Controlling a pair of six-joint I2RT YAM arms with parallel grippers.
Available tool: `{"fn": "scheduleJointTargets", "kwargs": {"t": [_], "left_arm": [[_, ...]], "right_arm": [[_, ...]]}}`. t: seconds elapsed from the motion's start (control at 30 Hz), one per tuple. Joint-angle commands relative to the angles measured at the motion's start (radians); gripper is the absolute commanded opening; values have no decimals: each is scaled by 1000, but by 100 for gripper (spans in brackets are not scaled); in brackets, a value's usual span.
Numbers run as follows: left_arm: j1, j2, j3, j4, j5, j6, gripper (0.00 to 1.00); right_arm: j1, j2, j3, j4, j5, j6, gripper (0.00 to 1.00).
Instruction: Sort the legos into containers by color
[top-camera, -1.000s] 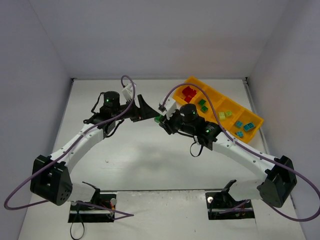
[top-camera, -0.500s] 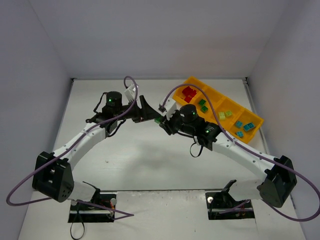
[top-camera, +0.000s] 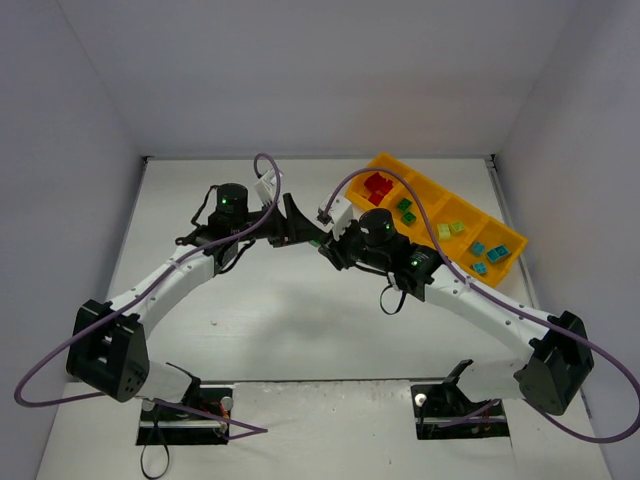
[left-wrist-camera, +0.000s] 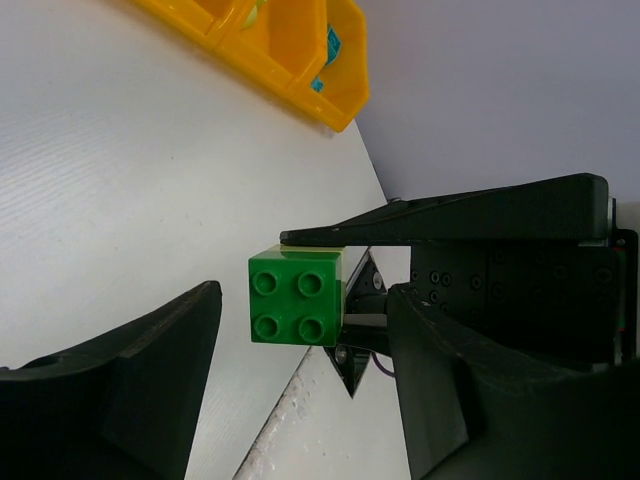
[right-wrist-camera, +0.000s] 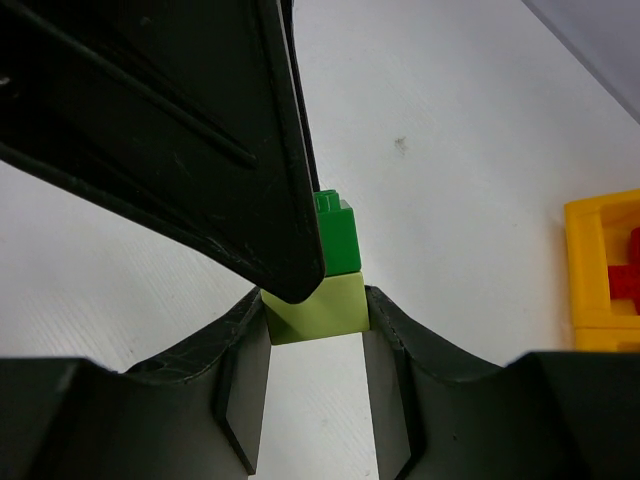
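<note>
Right gripper (right-wrist-camera: 316, 328) is clenched on a pale yellow-green brick (right-wrist-camera: 312, 310), both fingers (right-wrist-camera: 244, 370) pressed flat against its sides. A dark green brick (left-wrist-camera: 297, 297) is stacked on that pale one, its four studs facing the left wrist camera.

Left gripper (left-wrist-camera: 303, 300) is spread wide and straddles the dark green brick. There's a gap on either side, so neither of its fingers (left-wrist-camera: 130, 380) touches the brick. From the right wrist view one of those left fingers fills the upper left and crosses in front of the green brick's edge.

From the top camera the two grippers meet nose to nose over the middle of the desk (top-camera: 290, 310), with the stacked pair between them, near the left end of the orange-yellow tray (top-camera: 428, 186) but outside it.

The tray lies at an angle toward the right wall, already stocked by color: red bricks (top-camera: 377, 186) in the compartment nearest the grippers, dark green ones (top-camera: 405, 211) in the next, pale yellow-green ones (top-camera: 450, 229) in the third and teal-blue ones (top-camera: 490, 252) in the far one. Both arms arch in from their bases at the near edge.
</note>
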Motion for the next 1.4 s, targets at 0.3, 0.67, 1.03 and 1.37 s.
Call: {"fn": "scheduleJointTargets", "kwargs": {"t": [0.3,0.67,1.03,1.37], "left_arm": [[-9,-10,47,94,34,0,44],[-7,7,55,121,77,-28,22],[-7,11,61,184,125,-71,0],[-1,2,86,227,157,-114,0]], "right_arm": [[5,-24,15,83,-12,16,0],[5,-27,6,90,-4,13,0],[5,-37,-32,107,16,-4,0],[5,-75,-100,127,50,-16,0]]}}
